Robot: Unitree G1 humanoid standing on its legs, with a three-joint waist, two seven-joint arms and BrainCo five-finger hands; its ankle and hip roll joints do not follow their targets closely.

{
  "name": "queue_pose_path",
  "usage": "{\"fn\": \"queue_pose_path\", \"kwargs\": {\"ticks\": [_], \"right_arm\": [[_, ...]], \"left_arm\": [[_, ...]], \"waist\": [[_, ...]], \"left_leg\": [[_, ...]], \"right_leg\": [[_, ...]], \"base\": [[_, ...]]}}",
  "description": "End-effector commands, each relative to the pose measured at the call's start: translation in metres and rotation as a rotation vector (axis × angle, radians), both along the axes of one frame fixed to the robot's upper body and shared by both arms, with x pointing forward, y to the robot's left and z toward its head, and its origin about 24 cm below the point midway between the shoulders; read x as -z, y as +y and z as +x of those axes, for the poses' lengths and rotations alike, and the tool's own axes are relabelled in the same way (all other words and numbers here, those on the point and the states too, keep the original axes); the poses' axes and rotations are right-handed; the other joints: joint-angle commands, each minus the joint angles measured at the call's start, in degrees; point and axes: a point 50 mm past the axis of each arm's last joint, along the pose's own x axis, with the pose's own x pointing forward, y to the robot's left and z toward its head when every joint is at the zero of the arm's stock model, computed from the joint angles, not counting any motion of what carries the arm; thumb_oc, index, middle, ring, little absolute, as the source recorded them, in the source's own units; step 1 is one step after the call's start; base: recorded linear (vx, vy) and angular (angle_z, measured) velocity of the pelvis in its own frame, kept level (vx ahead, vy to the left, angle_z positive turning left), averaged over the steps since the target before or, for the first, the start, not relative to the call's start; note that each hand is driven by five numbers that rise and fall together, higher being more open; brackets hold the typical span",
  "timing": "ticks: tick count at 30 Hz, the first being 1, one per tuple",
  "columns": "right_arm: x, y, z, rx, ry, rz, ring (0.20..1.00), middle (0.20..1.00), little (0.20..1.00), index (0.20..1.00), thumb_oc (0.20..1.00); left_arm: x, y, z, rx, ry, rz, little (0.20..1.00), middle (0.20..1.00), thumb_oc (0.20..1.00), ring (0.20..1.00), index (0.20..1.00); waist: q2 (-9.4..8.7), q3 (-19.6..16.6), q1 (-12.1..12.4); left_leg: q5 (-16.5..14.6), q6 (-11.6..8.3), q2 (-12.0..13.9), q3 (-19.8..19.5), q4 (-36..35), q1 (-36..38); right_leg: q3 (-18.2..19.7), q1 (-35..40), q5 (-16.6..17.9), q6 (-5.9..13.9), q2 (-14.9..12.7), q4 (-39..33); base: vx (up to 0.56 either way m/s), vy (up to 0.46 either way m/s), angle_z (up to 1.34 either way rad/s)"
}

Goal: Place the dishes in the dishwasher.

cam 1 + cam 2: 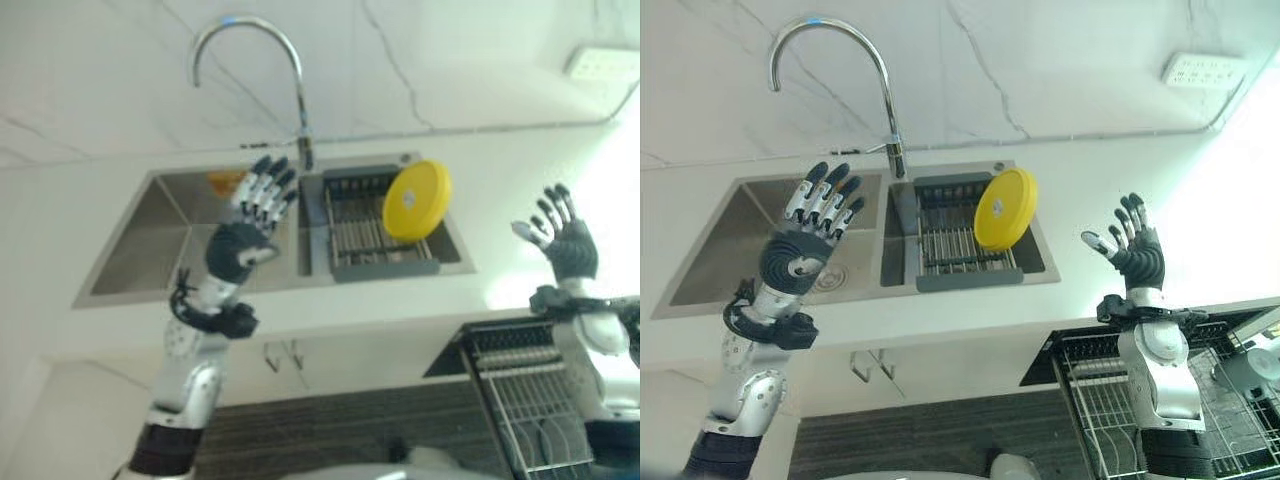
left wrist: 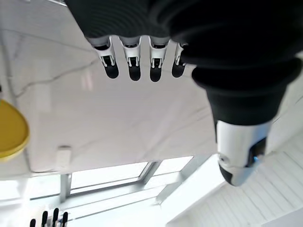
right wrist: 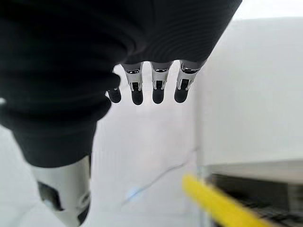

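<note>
A yellow plate stands on edge in the dark drying rack set in the sink's right basin. My left hand is raised over the left basin, fingers straight and spread, holding nothing. My right hand is up over the counter to the right of the sink, also open and empty. The pulled-out dishwasher rack of wire tines lies below the counter at the lower right. The plate's edge appears past my left hand's fingers, and as a yellow strip in the right wrist view.
A curved chrome tap rises behind the divider of the steel double sink. Something orange lies at the back of the left basin. A white wall socket sits at the upper right. The white counter runs along the front.
</note>
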Motion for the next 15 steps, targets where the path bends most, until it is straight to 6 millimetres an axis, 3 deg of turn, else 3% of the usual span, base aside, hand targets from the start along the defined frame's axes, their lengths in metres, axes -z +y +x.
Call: {"fn": "queue_pose_path", "kwargs": {"ticks": [1, 5, 15], "right_arm": [[-0.021, 0.001, 0.014, -0.026, -0.063, 0.039, 1.000, 1.000, 1.000, 1.000, 1.000], [-0.013, -0.002, 0.027, -0.017, 0.005, 0.080, 1.000, 1.000, 1.000, 1.000, 1.000], [-0.016, -0.021, 0.050, 0.058, 0.067, 0.077, 1.000, 1.000, 1.000, 1.000, 1.000]], "left_arm": [[-0.019, -0.002, 0.001, -0.010, -0.113, 0.052, 1.000, 1.000, 1.000, 1.000, 1.000], [-0.019, -0.006, 0.006, 0.002, -0.103, 0.067, 1.000, 1.000, 1.000, 1.000, 1.000], [-0.020, -0.010, 0.014, 0.021, -0.081, 0.077, 1.000, 1.000, 1.000, 1.000, 1.000]], "waist": [[-2.69, -1.14, 0.18], [-2.81, -1.45, 1.12], [-2.85, -1.81, 3.30]], "left_leg": [[-1.35, -0.95, -0.23, 1.23, -2.09, 1.80], [-1.35, -1.04, -0.24, 0.87, -2.11, 2.00], [-1.36, -1.18, -0.48, -0.13, -2.11, 1.93]], "right_leg": [[-2.22, 7.87, -0.40, 5.63, -2.74, -7.37], [-2.92, 8.64, -0.51, 5.46, -2.78, -7.67], [-3.91, 9.92, -0.74, 5.21, -2.88, -8.25]], "base": [[0.01, -0.038, 0.03], [0.01, -0.025, 0.11], [0.00, 0.004, 0.08]]}}
